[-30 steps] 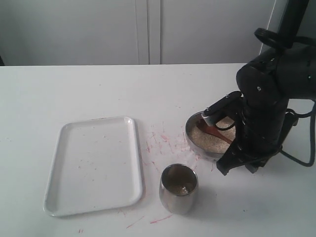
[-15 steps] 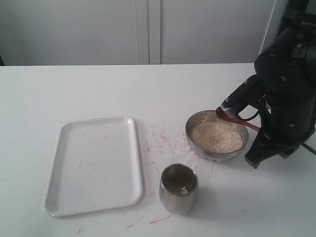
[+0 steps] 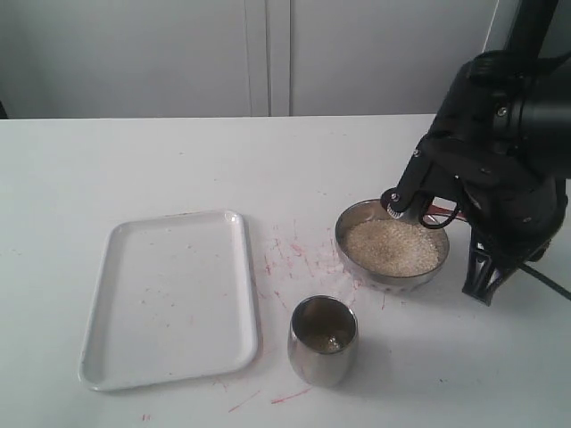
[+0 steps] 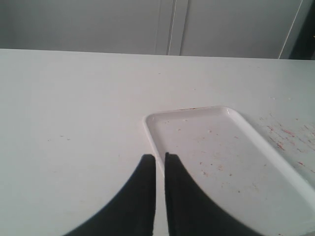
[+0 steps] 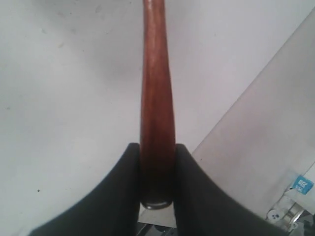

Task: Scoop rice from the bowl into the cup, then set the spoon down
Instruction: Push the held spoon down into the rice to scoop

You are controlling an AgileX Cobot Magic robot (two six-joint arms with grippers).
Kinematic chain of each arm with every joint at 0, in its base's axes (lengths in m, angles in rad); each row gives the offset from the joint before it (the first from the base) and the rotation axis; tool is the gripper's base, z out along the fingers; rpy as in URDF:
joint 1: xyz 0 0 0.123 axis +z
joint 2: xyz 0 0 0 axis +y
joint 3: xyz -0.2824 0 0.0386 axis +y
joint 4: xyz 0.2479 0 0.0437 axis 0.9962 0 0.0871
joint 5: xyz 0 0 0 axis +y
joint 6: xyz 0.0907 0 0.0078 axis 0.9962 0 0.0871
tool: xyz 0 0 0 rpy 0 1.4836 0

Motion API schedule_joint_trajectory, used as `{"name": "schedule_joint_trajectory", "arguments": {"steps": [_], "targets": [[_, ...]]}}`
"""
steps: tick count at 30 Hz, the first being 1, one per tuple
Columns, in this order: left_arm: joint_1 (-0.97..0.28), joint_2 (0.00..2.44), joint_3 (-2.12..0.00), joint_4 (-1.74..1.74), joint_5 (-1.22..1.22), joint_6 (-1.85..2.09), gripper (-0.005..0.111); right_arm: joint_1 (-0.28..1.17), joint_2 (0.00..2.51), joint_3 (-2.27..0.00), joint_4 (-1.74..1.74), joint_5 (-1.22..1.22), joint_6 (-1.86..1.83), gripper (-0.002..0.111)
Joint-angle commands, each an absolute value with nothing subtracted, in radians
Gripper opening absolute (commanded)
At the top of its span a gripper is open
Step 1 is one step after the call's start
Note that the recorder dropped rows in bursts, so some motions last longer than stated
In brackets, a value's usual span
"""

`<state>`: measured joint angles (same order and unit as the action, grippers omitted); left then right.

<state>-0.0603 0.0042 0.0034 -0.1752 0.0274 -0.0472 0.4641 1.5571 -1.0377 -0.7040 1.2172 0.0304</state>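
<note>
The steel bowl point(image 3: 357, 259) holds a level mass of rice point(image 3: 393, 247), right of centre on the table. In front of it, to the left, stands the steel cup point(image 3: 323, 343) with some grains at its bottom. My right arm point(image 3: 500, 152) hangs over the bowl's far right rim. In the right wrist view my right gripper point(image 5: 157, 147) is shut on the reddish-brown spoon's handle point(image 5: 157, 93); the spoon's round end is out of frame. In the exterior view only a reddish sliver of the spoon point(image 3: 439, 212) shows. My left gripper point(image 4: 158, 157) is slightly open and empty, above the tray's edge.
A white rectangular tray point(image 3: 169, 299) lies on the left of the table, also seen as the tray point(image 4: 231, 147) in the left wrist view. Red specks and streaks point(image 3: 290, 254) mark the table between tray and bowl. White cabinet doors stand behind the table.
My right arm has lifted out of the bowl and swung up and to the right with the spoon. The rice surface, partly covered before, now shows whole.
</note>
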Motion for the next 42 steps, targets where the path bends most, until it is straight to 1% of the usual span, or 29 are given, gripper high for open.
{"name": "schedule_joint_trajectory", "arguments": {"steps": [1, 6, 12, 23, 42], "targets": [[-0.063, 0.0, 0.0, -0.185, 0.024, -0.049, 0.014, 0.469, 1.555, -1.036, -0.756, 1.221, 0.0, 0.0], [-0.063, 0.0, 0.0, -0.185, 0.024, -0.049, 0.014, 0.469, 1.58, -1.036, -0.786, 1.221, -0.076, 0.0], [-0.063, 0.0, 0.0, -0.185, 0.024, -0.049, 0.014, 0.469, 1.59, -1.036, -0.849, 1.221, -0.083, 0.0], [-0.063, 0.0, 0.0, -0.185, 0.024, -0.049, 0.014, 0.47, 1.645, -1.034, -0.844, 1.221, -0.117, 0.0], [-0.063, 0.0, 0.0, -0.185, 0.024, -0.049, 0.014, 0.47, 1.667, -1.034, -0.766, 1.221, -0.163, 0.0]]}}
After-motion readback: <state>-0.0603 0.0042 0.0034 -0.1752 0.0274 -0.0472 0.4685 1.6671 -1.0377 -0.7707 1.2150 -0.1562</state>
